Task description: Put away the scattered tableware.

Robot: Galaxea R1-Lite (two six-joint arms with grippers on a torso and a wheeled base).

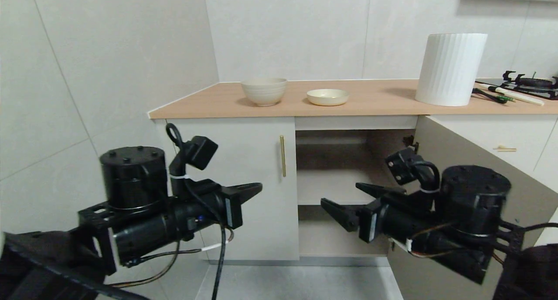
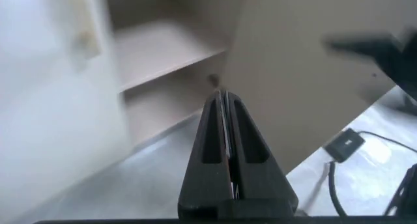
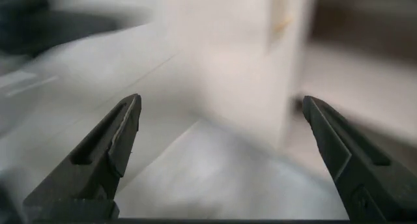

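the cupboard under the countertop has its right door swung out, so fetching seems the step in hand: the bowl sits near the countertop's left end, the small dish just beside it toward the middle, neither yet picked up. the left gripper has its fingers pressed together and the right gripper has them spread apart, both low before the cupboard, so an arm must likely rise to the front edge. a tall ribbed container stands toward the right end, and the open door may crowd the right arm.
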